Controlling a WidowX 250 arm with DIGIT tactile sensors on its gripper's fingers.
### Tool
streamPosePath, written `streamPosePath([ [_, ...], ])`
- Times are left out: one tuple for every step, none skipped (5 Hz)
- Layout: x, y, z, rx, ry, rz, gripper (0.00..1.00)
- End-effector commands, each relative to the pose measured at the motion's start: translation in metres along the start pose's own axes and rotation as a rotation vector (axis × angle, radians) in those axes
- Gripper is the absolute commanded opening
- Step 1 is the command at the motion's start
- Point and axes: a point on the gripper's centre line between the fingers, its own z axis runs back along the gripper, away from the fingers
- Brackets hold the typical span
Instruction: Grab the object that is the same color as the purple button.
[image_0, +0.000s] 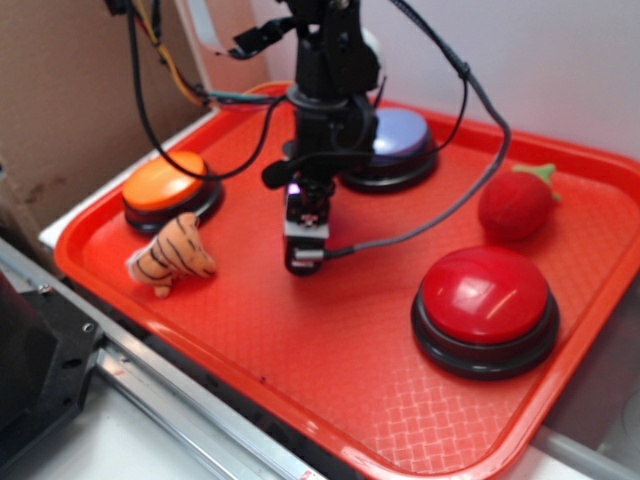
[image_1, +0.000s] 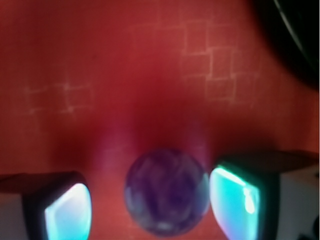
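Fingers (image_1: 67, 215) flank purple ball (image_1: 166, 192); right touching.

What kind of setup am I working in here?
Most likely a lab test bench, not a home: a red tray holds big push buttons like the purple button plus small toys, with cardboard behind. The claw straddles the purple ball.

— Item: room at my tool (image_1: 150, 200)?
— The purple ball (image_1: 166, 191) sits between my fingertips (image_1: 67, 212); a gap shows on one side, the other pad looks near touching.

— Item: obstacles on the red tray (image_0: 330, 370)?
— Purple button (image_0: 400, 145) just behind my arm; orange button (image_0: 165, 185) and tiger toy (image_0: 172, 255) to one side; red button (image_0: 487, 305) and strawberry (image_0: 517, 202) to the other.

— Item: open ground?
— The bare tray in front.
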Motion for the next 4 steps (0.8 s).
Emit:
streamPosePath([
  [0.001,0.0,-0.003,0.016,-0.021,0.041,0.0],
  [-0.013,-0.002,0.014,0.036,-0.006,0.102,0.0],
  [-0.057,-0.013,0.054,0.031,0.028,0.36,0.0],
  [-0.085,-0.032,0.096,-0.027,-0.025,0.565,0.0],
])
